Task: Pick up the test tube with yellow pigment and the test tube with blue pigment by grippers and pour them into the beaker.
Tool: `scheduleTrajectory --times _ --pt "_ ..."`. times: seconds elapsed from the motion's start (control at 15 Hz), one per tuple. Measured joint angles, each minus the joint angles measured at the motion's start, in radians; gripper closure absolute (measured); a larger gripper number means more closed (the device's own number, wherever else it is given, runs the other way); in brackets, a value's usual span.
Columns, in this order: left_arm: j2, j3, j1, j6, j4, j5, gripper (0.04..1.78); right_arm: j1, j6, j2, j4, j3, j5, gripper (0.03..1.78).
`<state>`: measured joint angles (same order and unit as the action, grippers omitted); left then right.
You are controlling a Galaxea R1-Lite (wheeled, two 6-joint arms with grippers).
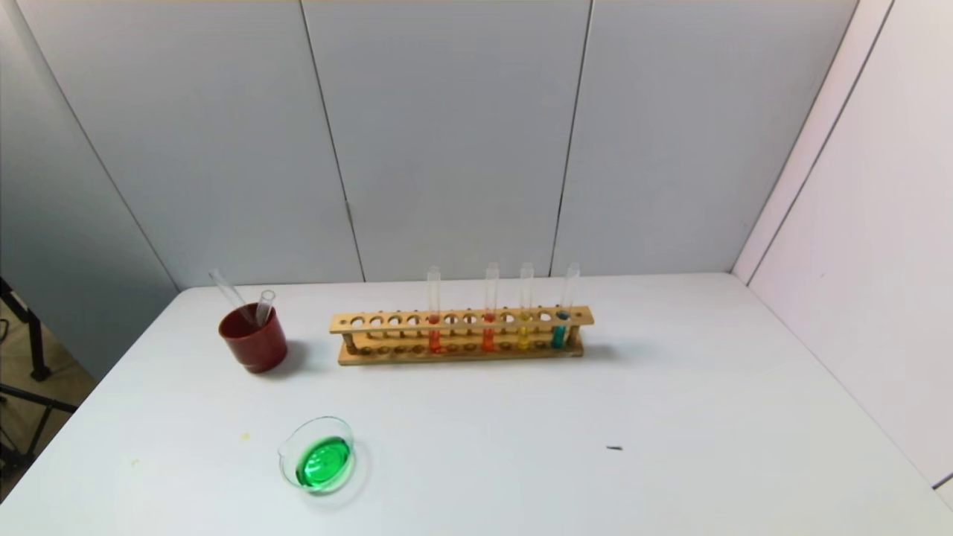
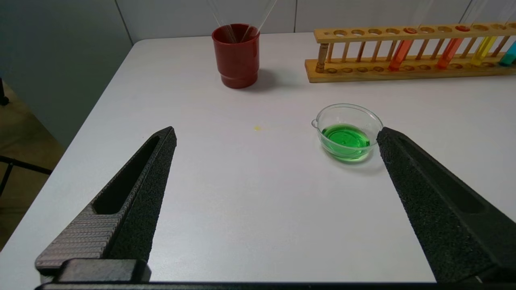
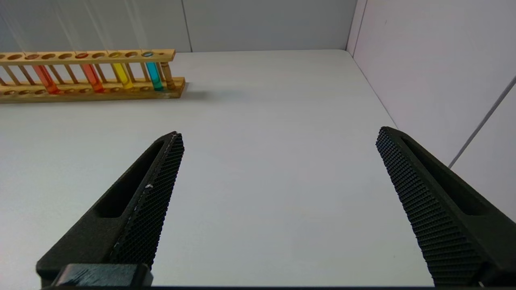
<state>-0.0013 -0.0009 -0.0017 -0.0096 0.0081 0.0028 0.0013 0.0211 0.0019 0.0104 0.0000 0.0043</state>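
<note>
The head camera looks down across the white table (image 1: 670, 417); both low wrist cameras face forward, sharing the wooden rack (image 2: 403, 68).

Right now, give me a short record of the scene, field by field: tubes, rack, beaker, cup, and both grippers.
yellow tube: test tube with yellow pigment, upright in rack
blue tube: test tube with blue pigment, upright in rack, rightmost tube
rack: wooden rack, also holds two orange-red tubes
beaker: beaker holds green liquid, near front left
cup: red cup, left of rack, two empty tubes inside
left gripper: left gripper open, empty
right gripper: right gripper open, empty
</note>
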Motion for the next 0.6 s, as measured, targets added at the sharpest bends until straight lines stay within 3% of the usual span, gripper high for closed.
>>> scheduleTrajectory --times 0.6 --pt "0.0 0.001 0.0 -0.003 0.0 0.001 0.07 0.0 0.0 0.0 0.0 0.0 0.0 0.07"
